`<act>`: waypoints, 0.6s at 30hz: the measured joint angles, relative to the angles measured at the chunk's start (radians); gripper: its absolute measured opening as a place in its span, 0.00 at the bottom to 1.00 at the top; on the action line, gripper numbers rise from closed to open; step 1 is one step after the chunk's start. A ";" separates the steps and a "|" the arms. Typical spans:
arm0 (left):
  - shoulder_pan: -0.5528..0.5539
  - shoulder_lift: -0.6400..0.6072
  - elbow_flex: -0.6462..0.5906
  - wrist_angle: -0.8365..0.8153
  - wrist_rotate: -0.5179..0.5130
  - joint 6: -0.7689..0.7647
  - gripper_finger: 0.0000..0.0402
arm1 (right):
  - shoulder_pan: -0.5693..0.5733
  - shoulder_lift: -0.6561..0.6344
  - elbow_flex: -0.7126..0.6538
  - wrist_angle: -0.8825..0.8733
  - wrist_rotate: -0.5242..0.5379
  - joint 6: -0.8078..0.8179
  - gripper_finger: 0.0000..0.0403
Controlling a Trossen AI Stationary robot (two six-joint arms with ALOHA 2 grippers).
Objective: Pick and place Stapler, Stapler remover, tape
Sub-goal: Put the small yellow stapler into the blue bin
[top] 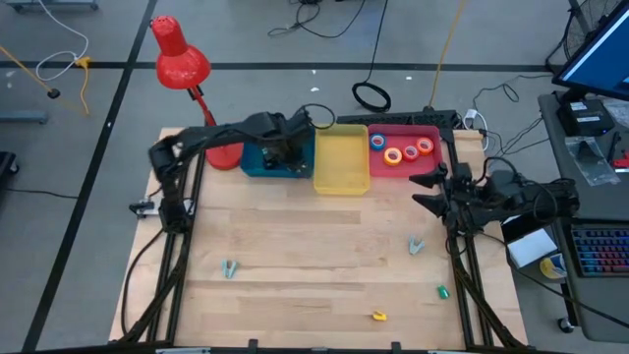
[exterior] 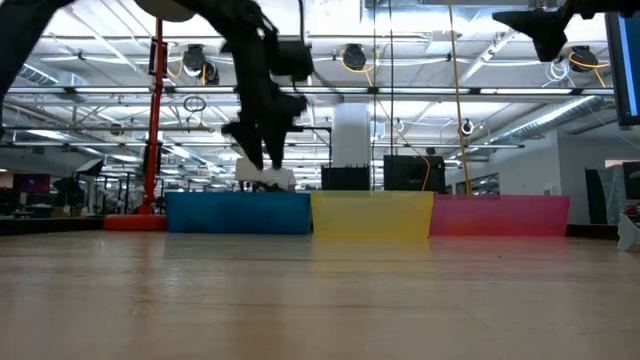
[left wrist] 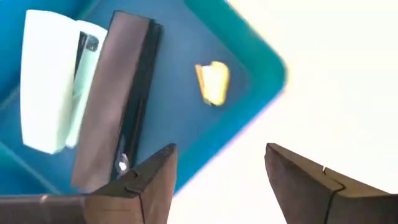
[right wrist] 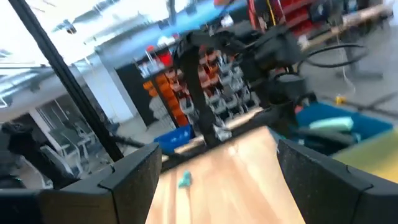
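With the left hand (left wrist: 217,180) spread above the blue bin (top: 257,162) at the far left, where two staplers (left wrist: 115,106) lie, the next small grey stapler remover (top: 229,267) on the near bench (top: 314,246) looks light and rigid, best pinched across its body; the right hand (top: 429,189) hangs spread too.

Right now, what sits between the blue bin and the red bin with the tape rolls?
The yellow bin sits between the blue bin and the red bin, touching both. The high view shows nothing inside it; the low view shows the same order.
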 joint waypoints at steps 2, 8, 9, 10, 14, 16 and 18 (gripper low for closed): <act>-0.036 -0.065 0.000 -0.001 -0.029 -0.002 0.61 | 0.000 0.011 -0.021 0.081 0.022 -0.036 0.77; -0.188 -0.284 -0.013 0.019 -0.223 -0.035 0.61 | 0.002 0.086 -0.076 0.326 0.039 -0.148 0.77; -0.219 -0.323 -0.030 0.032 -0.250 -0.046 0.61 | 0.002 0.112 -0.078 0.358 0.016 -0.154 0.77; -0.248 -0.363 -0.051 0.042 -0.265 -0.060 0.61 | 0.002 0.139 -0.077 0.392 -0.009 -0.160 0.77; -0.363 -0.539 -0.205 0.149 -0.269 -0.132 0.61 | 0.013 0.267 -0.070 0.522 -0.085 -0.202 0.77; -0.427 -0.632 -0.315 0.225 -0.271 -0.172 0.61 | 0.032 0.333 -0.039 0.528 -0.085 -0.235 0.77; -0.493 -0.729 -0.429 0.314 -0.269 -0.209 0.61 | 0.056 0.393 0.006 0.514 -0.084 -0.278 0.77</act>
